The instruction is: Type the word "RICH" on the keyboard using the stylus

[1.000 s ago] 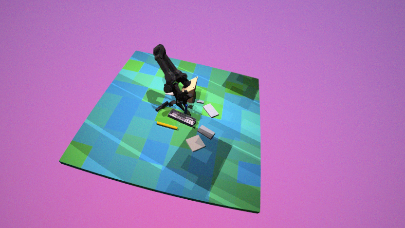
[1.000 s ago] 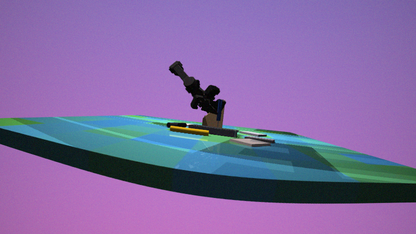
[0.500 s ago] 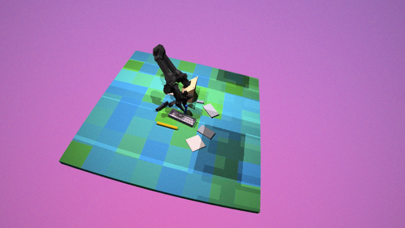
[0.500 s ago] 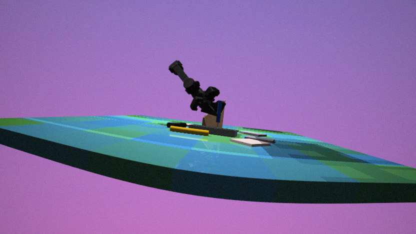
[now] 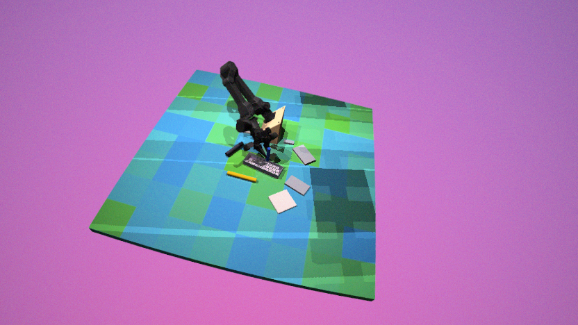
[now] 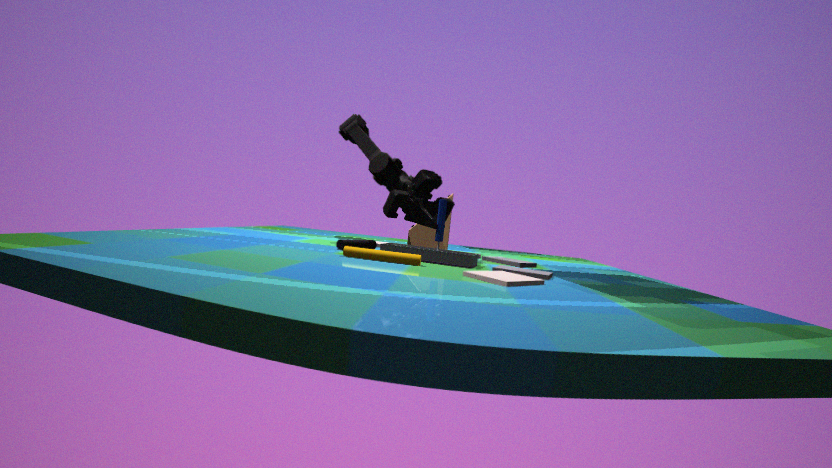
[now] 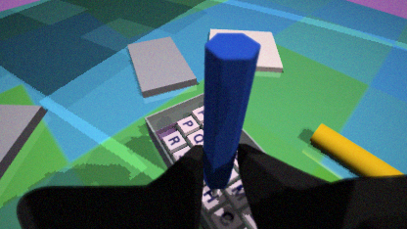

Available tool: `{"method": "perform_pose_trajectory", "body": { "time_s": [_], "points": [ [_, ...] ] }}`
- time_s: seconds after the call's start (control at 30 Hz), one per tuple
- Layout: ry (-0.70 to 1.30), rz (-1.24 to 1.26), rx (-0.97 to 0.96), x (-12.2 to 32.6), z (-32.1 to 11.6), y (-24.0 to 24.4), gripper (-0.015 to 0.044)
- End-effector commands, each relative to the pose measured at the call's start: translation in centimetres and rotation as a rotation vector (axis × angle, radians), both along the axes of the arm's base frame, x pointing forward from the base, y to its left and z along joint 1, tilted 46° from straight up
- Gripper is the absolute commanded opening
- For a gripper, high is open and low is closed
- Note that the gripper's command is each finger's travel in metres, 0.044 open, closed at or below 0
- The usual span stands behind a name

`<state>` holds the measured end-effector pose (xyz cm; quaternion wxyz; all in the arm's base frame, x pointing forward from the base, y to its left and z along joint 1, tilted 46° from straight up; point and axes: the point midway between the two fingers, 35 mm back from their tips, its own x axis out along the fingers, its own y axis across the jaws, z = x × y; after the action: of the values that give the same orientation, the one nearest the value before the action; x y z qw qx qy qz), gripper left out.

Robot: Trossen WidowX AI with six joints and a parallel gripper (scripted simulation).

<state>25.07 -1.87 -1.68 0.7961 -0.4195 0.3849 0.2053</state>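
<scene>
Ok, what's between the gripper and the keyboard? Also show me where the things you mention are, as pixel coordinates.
The blue stylus (image 5: 268,153) (image 6: 441,221) (image 7: 230,98); the exterior view shows its lower part reaching down from the gripper (image 5: 265,154) (image 6: 443,215) (image 7: 220,159) toward the keyboard (image 5: 269,167) (image 6: 448,257) (image 7: 174,140).

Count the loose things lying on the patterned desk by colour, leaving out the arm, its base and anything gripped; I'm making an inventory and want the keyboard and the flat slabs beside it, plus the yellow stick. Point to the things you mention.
Dark keyboard (image 5: 263,166) (image 6: 430,255): 1
Yellow stick (image 5: 241,176) (image 6: 381,255) (image 7: 357,152): 1
Grey slabs (image 5: 297,185) (image 7: 161,66): 2
Pale pinkish slab (image 5: 282,201) (image 6: 503,277) (image 7: 271,51): 1
Total: 5
</scene>
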Motion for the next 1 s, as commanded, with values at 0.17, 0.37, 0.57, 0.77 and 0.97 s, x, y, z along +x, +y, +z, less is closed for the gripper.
{"method": "perform_pose_trajectory", "body": {
  "time_s": [0.17, 0.37, 0.57, 0.77, 0.97],
  "points": [
    [0.007, 0.006, 0.003, -0.2, -0.5, -0.2, 0.0081],
    [0.007, 0.006, 0.004, -0.2, -0.4, -0.1, 0.0081],
    [0.007, 0.006, 0.004, -0.2, -0.4, -0.1, 0.0081],
    [0.008, 0.006, 0.004, 0.1, 0.6, 1.0, 0.0081],
    [0.007, 0.006, 0.005, 0.2, 2.1, 2.5, 0.0081]
  ]
}}
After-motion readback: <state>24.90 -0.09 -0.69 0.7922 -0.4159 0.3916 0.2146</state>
